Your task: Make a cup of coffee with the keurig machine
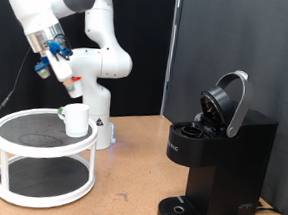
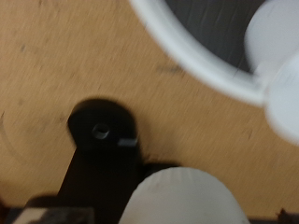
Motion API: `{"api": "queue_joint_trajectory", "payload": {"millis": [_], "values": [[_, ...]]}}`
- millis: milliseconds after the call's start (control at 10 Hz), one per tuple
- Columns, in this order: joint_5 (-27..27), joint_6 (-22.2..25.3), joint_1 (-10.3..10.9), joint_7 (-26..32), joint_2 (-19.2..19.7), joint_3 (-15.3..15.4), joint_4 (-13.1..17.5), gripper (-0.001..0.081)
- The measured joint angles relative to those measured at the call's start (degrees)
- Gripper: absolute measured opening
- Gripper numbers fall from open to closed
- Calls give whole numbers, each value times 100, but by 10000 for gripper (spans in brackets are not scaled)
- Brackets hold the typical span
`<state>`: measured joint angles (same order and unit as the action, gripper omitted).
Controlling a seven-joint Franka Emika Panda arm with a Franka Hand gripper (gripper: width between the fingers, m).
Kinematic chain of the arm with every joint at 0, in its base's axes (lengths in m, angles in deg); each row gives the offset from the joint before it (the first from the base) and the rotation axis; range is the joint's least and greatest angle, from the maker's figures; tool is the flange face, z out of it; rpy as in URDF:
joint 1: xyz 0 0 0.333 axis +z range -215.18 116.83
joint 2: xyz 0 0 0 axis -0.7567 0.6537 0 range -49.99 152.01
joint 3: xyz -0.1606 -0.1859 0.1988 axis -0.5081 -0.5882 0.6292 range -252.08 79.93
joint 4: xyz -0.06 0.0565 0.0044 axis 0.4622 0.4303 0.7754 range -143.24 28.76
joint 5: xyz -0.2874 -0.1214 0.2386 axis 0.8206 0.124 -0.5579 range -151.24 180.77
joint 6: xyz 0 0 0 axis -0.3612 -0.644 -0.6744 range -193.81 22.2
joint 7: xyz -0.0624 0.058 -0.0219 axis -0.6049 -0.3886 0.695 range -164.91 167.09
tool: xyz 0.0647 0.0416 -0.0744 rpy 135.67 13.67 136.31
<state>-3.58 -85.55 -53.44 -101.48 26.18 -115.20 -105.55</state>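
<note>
Only the exterior view shows the jaws [image 1: 59, 69], raised above the rack [image 1: 44, 158] at its left; they are parted. Below them the plain white cup [image 1: 76, 119] stands on the round rack's dark mesh top shelf. At the right, the boxy black keurig [image 1: 218, 164] sits on the tan worktop [image 1: 130, 162], lid tilted up. The blurred wrist view shows the keurig's round base [image 2: 103, 131] and the rack's white rim [image 2: 201, 61].
</note>
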Motion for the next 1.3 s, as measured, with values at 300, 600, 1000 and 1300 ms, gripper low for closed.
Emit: {"api": "queue_joint_trajectory", "payload": {"millis": [300,600,1000,1300], "values": [[-994,203,318,-366,73,144,204,336],[-1122,29,379,-692,79,379,235,336],[-2065,49,586,-832,97,491,410,336],[-2304,-22,748,-1357,159,823,679,336]]}}
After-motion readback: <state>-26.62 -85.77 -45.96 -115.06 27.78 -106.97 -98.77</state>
